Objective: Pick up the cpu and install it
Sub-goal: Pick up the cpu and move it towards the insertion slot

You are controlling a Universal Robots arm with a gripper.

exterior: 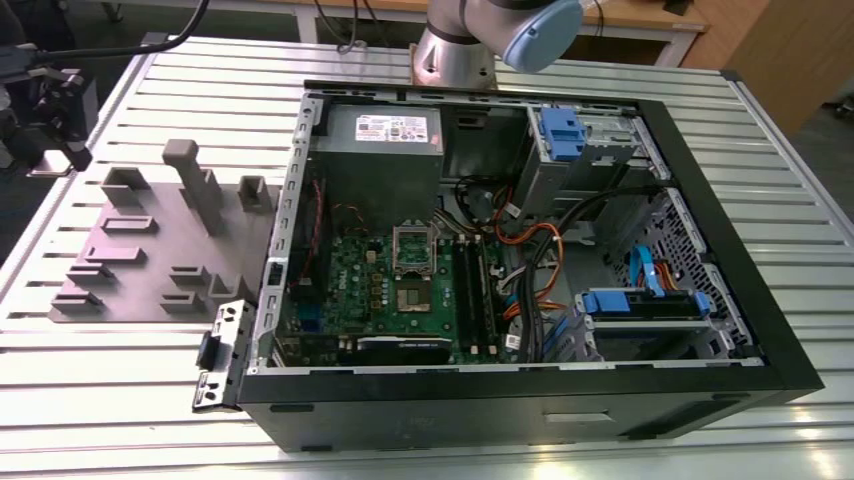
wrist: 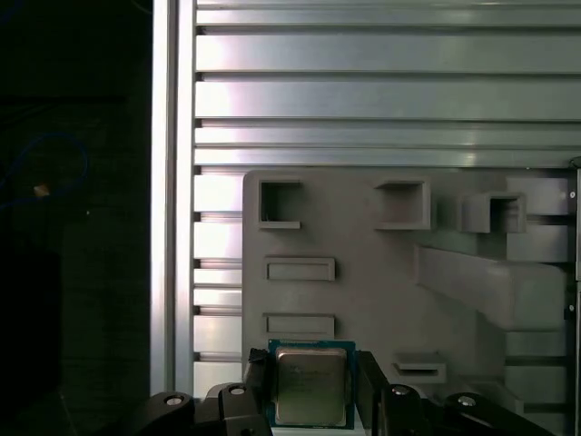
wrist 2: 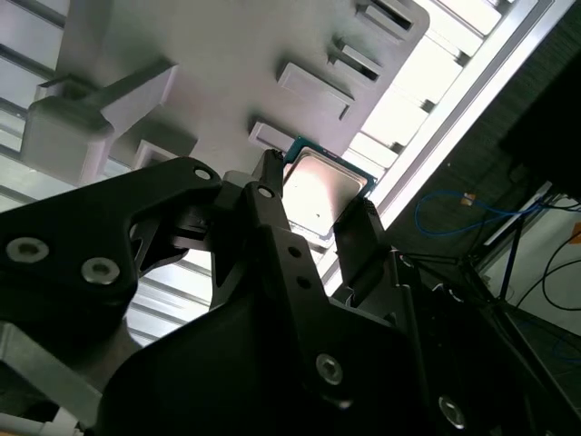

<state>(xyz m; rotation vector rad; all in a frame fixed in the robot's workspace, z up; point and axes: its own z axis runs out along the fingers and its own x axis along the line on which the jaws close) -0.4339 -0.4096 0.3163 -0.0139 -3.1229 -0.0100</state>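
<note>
The cpu [wrist: 311, 386] is a small thin square with a flat silver-grey metal lid and a green-edged rim. The lid faces the camera in both wrist views and catches a pale glare in the second wrist view [wrist 2: 322, 195]. It sits between the two black fingers of the gripper [wrist: 313, 389], over the near edge of the grey fixture plate [wrist: 363, 272]. Whether its underside touches the plate cannot be told. One finger [wrist: 259, 381] presses one side edge and the other presses the opposite edge, so the gripper is pinched on the chip, narrowed to the chip's width. The gripper points down at the plate, which lies flat below with its rectangular pockets and raised blocks. The slatted aluminium table [wrist: 381, 91] lies beyond the plate. In the exterior view the arm [exterior: 461, 50] is at the far left edge, across the plate from the open computer case [exterior: 534, 400]. The plate [exterior: 147, 260] lies on the table at the exterior view's left, just beside the case. The green motherboard [exterior: 387, 270] lies inside the case, well apart from the plate.
</note>
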